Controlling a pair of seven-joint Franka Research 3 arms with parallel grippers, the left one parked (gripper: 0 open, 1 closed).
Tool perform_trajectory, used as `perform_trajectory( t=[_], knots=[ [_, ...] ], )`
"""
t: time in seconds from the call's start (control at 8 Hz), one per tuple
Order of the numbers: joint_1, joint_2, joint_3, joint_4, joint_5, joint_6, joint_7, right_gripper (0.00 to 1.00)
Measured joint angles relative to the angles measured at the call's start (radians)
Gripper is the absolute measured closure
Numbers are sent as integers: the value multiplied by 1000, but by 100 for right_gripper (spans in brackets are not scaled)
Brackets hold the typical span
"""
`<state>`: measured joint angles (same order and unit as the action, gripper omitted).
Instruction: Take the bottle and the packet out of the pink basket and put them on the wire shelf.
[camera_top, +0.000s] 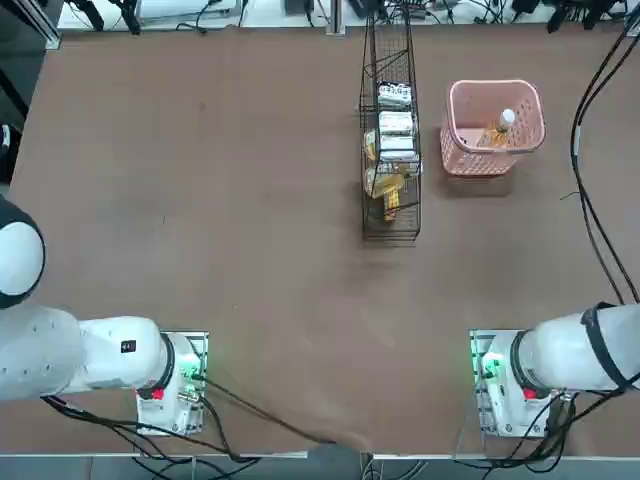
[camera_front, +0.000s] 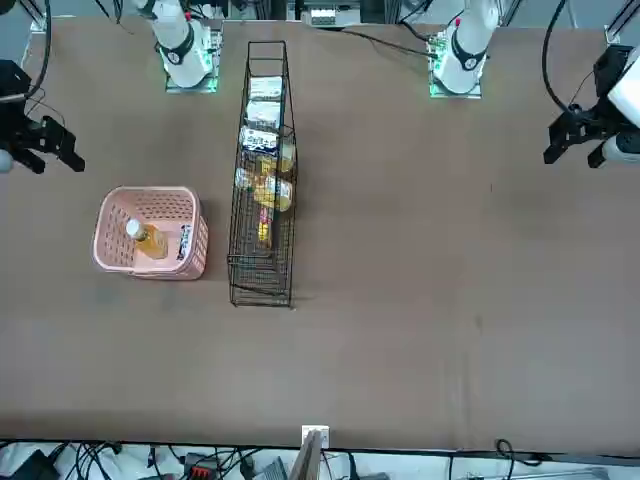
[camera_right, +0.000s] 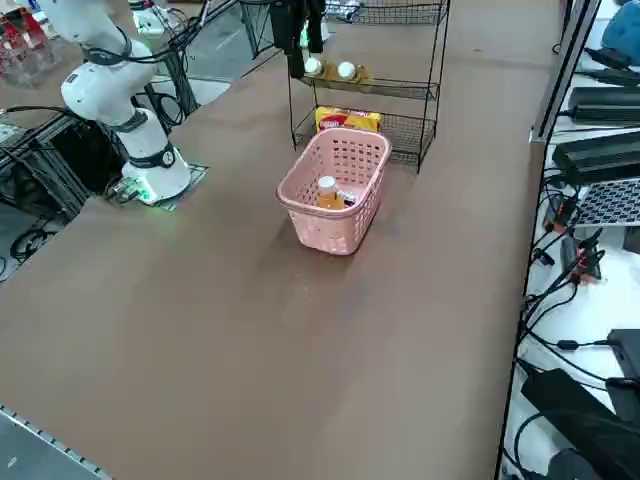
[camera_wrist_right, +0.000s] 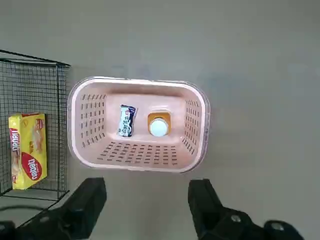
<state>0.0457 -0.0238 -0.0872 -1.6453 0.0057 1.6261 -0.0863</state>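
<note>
I am hovering my right gripper, fingers spread wide and empty, above the pink basket at the wrist frame's centre. The bottle and packet are both sitting inside; nothing is moved to the wire shelf, upper left.

Legible text: only on the yellow cardboard box with a red oval logo, standing in the black wire shelf; reads roughly "nabati". Dark print on the small whitish packet: unreadable.
</note>
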Motion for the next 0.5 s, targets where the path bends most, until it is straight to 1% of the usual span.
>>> perform_trajectory(
  t=[0.25, 0.5],
  knots=[
    [1, 2, -4, -7, 1, -5, 0, 0],
    [2, 15, -32, -27, 31, 33, -7, 0]
  ],
)
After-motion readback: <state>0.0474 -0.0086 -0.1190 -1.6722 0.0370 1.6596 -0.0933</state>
